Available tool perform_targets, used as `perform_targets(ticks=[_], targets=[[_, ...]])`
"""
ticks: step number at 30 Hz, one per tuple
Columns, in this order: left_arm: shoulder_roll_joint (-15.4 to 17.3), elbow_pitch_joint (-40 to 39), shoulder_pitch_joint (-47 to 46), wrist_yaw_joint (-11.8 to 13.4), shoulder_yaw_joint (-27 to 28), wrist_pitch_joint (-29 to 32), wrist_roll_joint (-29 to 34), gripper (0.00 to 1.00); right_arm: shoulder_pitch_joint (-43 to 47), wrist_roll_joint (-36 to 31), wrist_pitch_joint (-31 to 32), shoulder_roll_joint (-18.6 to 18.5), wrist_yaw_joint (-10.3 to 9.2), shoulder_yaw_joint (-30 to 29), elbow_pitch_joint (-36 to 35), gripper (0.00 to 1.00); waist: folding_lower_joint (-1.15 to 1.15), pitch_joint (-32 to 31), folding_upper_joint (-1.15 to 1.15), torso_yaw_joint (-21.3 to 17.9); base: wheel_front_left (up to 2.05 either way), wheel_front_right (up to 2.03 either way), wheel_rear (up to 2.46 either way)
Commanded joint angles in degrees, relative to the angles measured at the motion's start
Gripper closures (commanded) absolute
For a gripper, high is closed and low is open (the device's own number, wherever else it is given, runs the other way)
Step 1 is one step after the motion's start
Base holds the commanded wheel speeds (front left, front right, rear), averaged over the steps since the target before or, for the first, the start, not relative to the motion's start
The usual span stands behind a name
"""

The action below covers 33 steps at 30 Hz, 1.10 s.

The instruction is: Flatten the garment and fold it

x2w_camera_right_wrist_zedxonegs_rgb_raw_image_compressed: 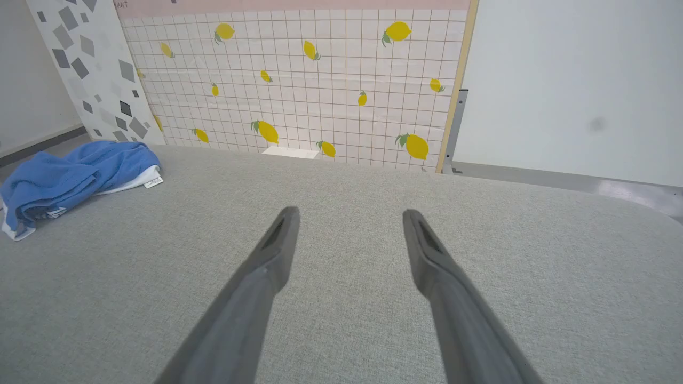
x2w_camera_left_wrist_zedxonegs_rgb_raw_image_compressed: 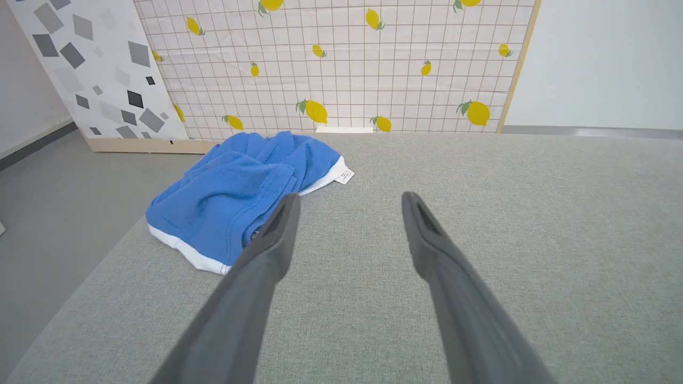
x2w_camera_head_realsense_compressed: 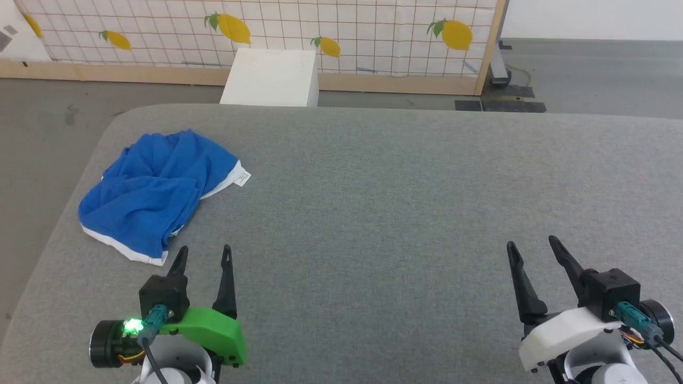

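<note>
Left end effector, right end effector both apart; garment bunched, long axis diagonal

left gripper: the 2-fingered dark gripper at the lower left of the head view, pointing up it; jaws spread apart. In the left wrist view the gap between the tips is wide.
left fingers: long, dark and tapered, nearly parallel, leaning slightly right.
left wrist: a bright green plastic cover behind a black square block; a small green light glows on the round black housing.
right gripper: the matching dark gripper at the lower right, jaws spread apart. The right wrist view shows a similar wide gap.
right fingers: long and dark, tilted toward the left.
right wrist: a white plastic cover, with a teal-plugged cable beside it.
</note>
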Motion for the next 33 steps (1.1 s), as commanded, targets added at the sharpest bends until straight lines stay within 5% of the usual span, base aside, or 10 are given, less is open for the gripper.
perform_targets(ticks=[1, 33], targets=[[0.0, 0.3, -0.3, 0.3, -0.1, -0.7, -0.7, 0.0, 0.4, 0.6, -0.6, 0.0, -0.02, -0.2, 0.3, 0.0, 0.0, 0.0, 0.0, 0.3, 0.0, 0.0, 0.0], [0.0, 2.7, 0.8, 0.9, -0.2, -4.4, -3.9, 0.0, 1.0, 4.6, -4.3, 0.0, -0.04, 0.4, 3.7, 0.0, 0.0, -0.1, 0.0, 10.9, 0.0, 0.0, 0.0]])
